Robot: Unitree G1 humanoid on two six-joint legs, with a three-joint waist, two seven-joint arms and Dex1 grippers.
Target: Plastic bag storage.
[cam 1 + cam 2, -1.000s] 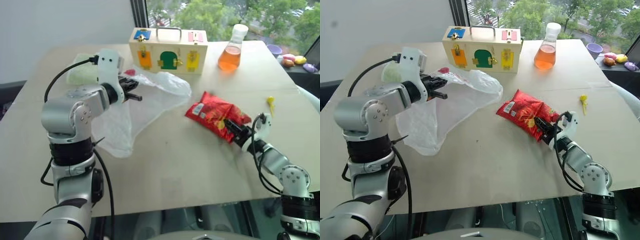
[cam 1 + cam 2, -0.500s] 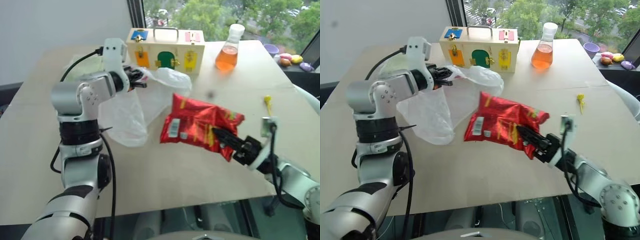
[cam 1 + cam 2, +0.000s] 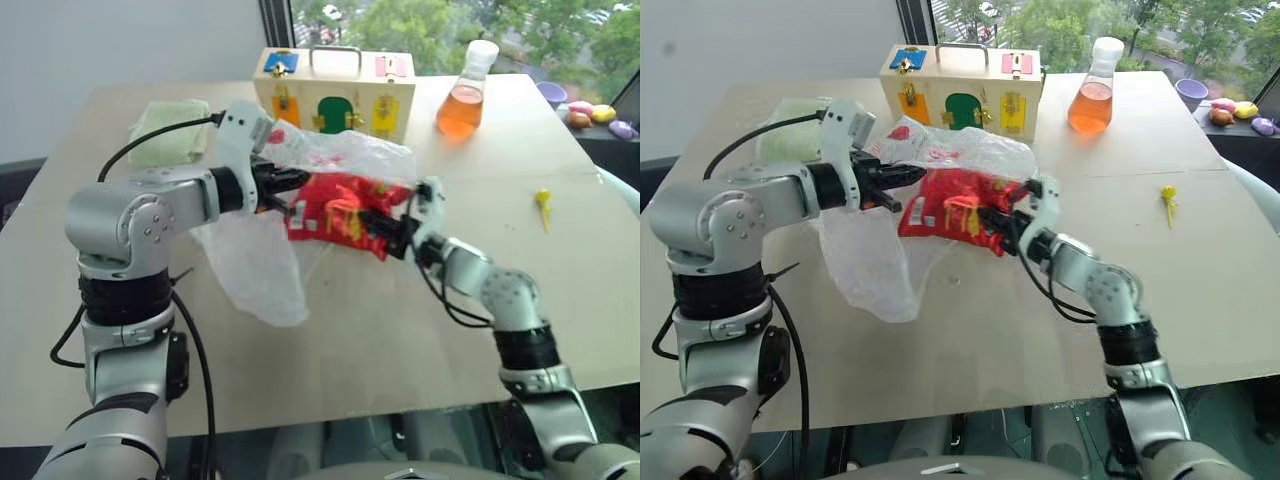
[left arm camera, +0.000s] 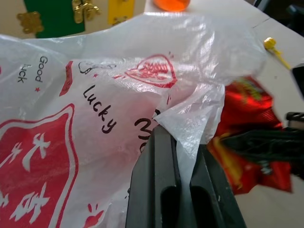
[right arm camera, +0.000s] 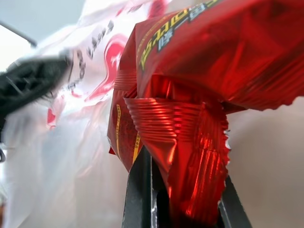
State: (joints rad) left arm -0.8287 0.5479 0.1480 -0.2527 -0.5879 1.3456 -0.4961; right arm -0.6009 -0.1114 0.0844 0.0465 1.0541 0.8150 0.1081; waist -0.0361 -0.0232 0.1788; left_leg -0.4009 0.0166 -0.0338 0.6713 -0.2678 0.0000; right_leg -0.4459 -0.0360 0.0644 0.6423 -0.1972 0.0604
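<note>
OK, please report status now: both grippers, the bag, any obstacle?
Left gripper shut on plastic bag, edge lifted. Right gripper shut on red snack packet, at the bag's mouth. Nothing in the way.

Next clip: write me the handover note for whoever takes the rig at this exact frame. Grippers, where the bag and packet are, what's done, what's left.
Left gripper: shut on the rim of the plastic bag, holding it up above the table; the rest of the bag trails down onto the tabletop.
Right gripper: shut on the crimped end of the red snack packet, held in the air at the bag's mouth.
Done: bag gripped and lifted, packet picked up and at the opening.
Left: the packet is not clearly inside; likely push it in, release, then stow the bag.
Behind: wooden box, flask, green cloth.
</note>
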